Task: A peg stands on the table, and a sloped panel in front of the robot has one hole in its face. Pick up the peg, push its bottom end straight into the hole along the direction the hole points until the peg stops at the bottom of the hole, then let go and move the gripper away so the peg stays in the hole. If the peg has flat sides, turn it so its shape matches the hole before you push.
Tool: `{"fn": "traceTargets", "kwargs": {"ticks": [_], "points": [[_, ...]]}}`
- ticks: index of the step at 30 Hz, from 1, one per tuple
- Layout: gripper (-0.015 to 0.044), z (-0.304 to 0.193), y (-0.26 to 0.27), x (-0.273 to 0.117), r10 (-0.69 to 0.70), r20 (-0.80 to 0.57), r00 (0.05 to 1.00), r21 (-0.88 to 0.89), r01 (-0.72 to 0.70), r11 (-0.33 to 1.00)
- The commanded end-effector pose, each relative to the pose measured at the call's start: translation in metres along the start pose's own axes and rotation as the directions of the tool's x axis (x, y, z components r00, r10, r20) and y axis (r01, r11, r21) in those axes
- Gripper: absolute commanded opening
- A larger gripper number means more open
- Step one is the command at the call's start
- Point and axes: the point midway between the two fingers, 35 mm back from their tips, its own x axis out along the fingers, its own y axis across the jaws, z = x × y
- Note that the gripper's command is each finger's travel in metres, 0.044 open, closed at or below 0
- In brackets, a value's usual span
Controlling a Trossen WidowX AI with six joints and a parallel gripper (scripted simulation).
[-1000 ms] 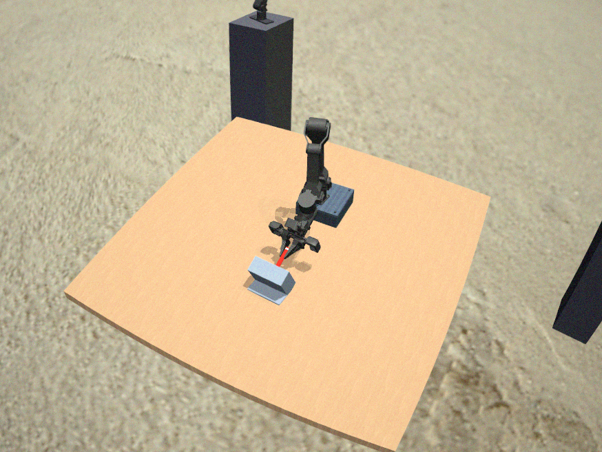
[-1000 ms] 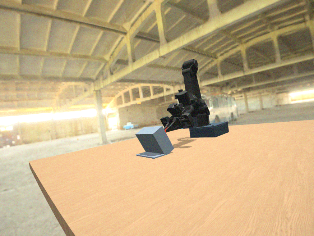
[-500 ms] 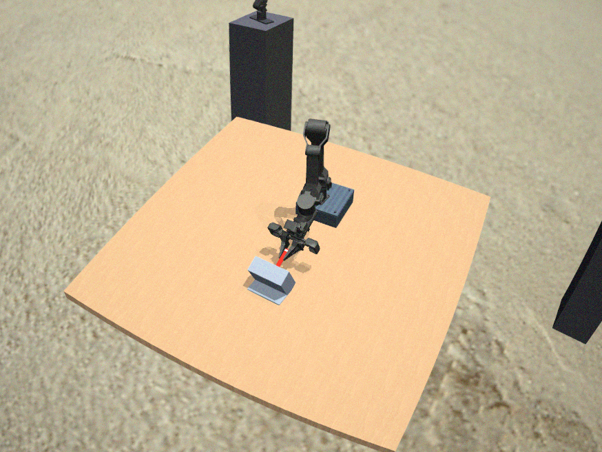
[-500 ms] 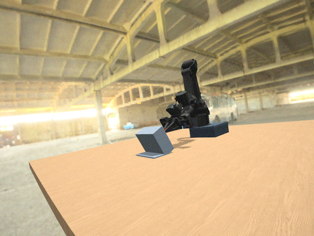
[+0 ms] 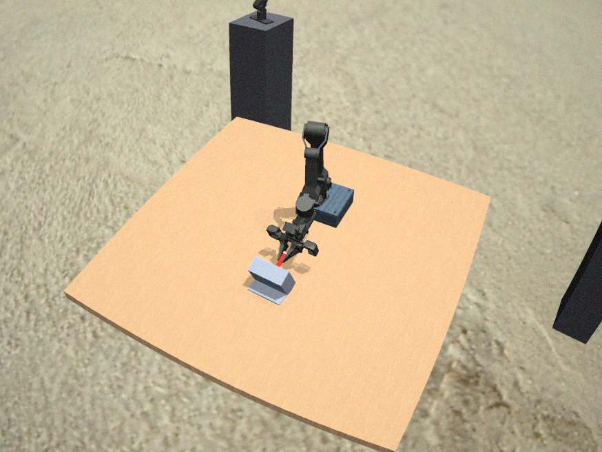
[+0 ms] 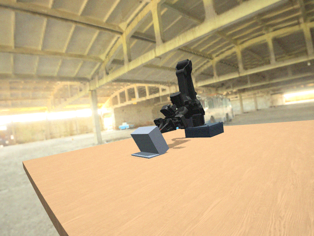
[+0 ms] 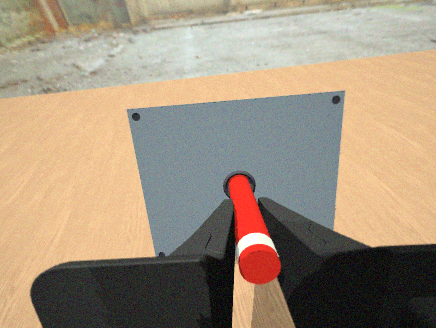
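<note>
A round red peg (image 5: 280, 261) (image 7: 248, 215) with a white band near its top end is tilted toward the sloped grey panel (image 5: 267, 271) (image 6: 145, 130) (image 7: 185, 150). My gripper (image 5: 282, 258) (image 6: 161, 130) (image 7: 245, 206) is shut on the peg, close in front of the panel face. In the wrist view the peg's far end lies within the outline of the round hole (image 7: 253, 181), whose dark rim shows around it. How deep the end is, if inside at all, I cannot tell. The exterior camera sees the panel from behind, hiding the hole and most of the peg.
The panel block stands on a thin foot plate (image 5: 264, 293) (image 6: 144, 154) on the wooden table (image 5: 340, 340) (image 6: 177, 190). The arm's dark blue base block (image 5: 340, 202) (image 6: 215, 129) is behind the gripper. Dark pillars (image 5: 262, 72) (image 5: 583, 296) stand beyond the table.
</note>
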Motion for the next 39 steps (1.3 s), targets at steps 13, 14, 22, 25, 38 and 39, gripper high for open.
{"fn": "traceTargets", "kwargs": {"ticks": [13, 14, 22, 25, 38, 39], "points": [[0.0, -0.001, 0.001, 0.011, 0.003, -0.002, 1.0, -0.005, -0.003, 1.0], [0.0, -0.001, 0.001, 0.011, 0.003, -0.002, 1.0, -0.005, -0.003, 1.0], [0.0, -0.001, 0.001, 0.015, 0.003, -0.002, 1.0, -0.005, -0.003, 1.0], [0.0, -0.001, 0.001, 0.016, 0.003, -0.002, 1.0, -0.005, -0.003, 1.0], [0.0053, 0.001, 0.0, 0.014, 0.0, 0.002, 1.0, 0.0, 0.0, 1.0], [0.0079, 0.001, 0.0, 0.014, 0.0, 0.002, 1.0, 0.0, 0.0, 1.0]]}}
